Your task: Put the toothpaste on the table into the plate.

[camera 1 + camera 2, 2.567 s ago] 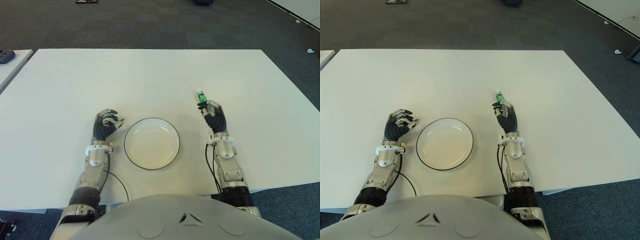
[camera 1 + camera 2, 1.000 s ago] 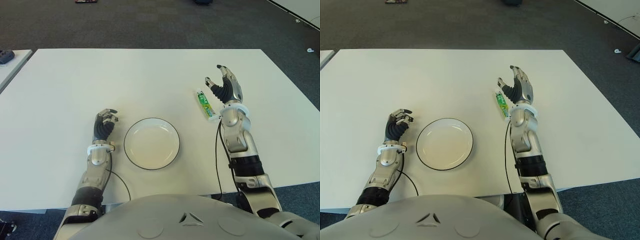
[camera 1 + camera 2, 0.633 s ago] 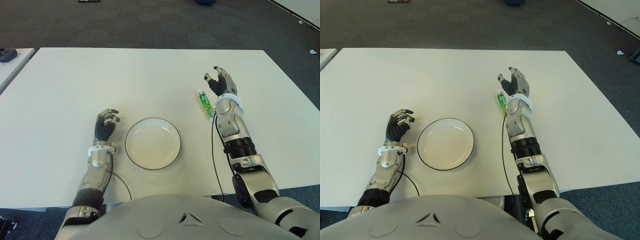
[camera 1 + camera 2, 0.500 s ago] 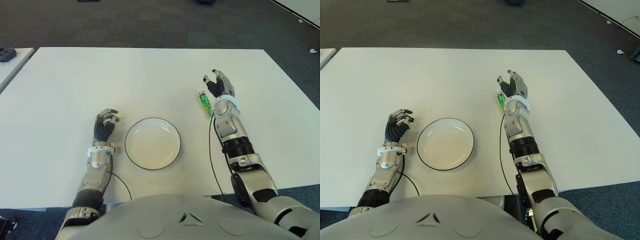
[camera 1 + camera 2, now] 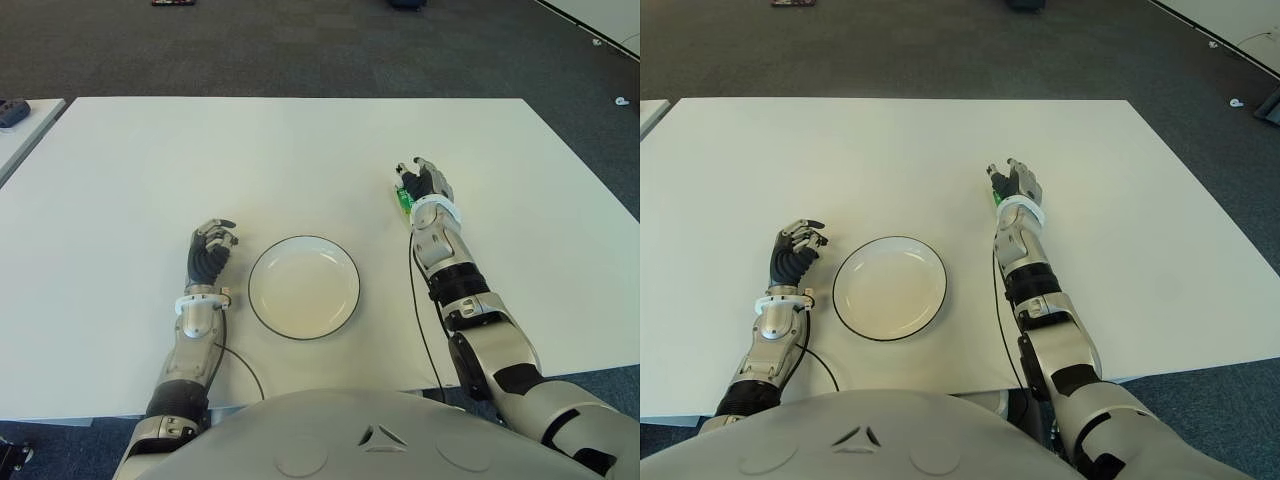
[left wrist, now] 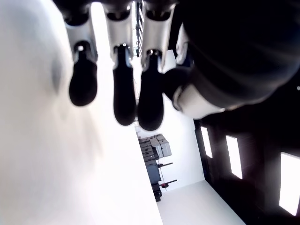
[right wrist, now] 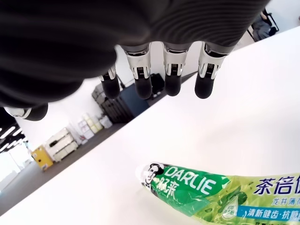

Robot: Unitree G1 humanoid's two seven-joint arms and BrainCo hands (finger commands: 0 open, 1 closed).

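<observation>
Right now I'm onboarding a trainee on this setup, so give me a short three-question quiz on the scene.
1. True or false: the toothpaste lies in the plate.
2. Which hand is over the toothpaste? A) left hand B) right hand
3. Fill in: the right hand's fingers are ____ above the tube, holding nothing.

Key:
1. False; it lies on the table, to the right of the plate.
2. B; the left hand shows left of the plate.
3. open.

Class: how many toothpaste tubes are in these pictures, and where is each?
1. The toothpaste lies on the table, right of the plate, under the open right robot hand, which mostly covers it in the eye views. Nothing suggests another hidden tube.
</observation>
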